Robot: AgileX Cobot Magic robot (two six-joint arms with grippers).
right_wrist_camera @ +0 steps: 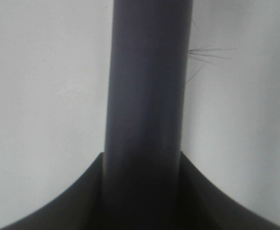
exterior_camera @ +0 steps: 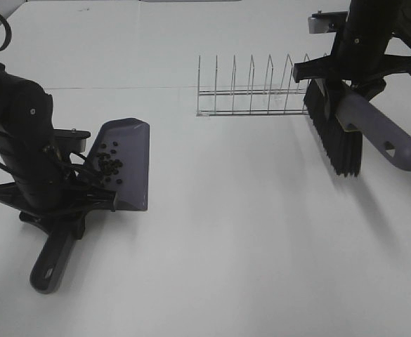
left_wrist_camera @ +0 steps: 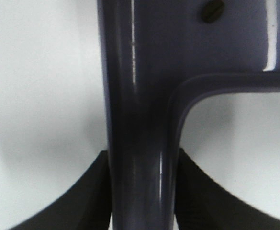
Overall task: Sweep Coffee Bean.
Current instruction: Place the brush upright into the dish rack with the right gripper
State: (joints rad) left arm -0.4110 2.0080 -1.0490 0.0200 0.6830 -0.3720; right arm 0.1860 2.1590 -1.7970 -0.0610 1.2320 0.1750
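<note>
Perhaps lengthwise in dustpan (exterior_camera: 136, 179), coffee bean (exterior_camera: 109, 163) cluster; left claw (left_wrist_camera: 144, 191) gripping it, right claw (right_wrist_camera: 143, 191) brush (exterior_camera: 342, 140).

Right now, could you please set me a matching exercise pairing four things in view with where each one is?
Things:
1 coffee beans
2 dustpan
3 brush
4 wire rack

States:
A gripped by the right gripper
B standing free, gripped by nothing
C lying in the dustpan
D gripped by the left gripper

Pairs: 1-C; 2-D; 3-A; 4-B
</note>
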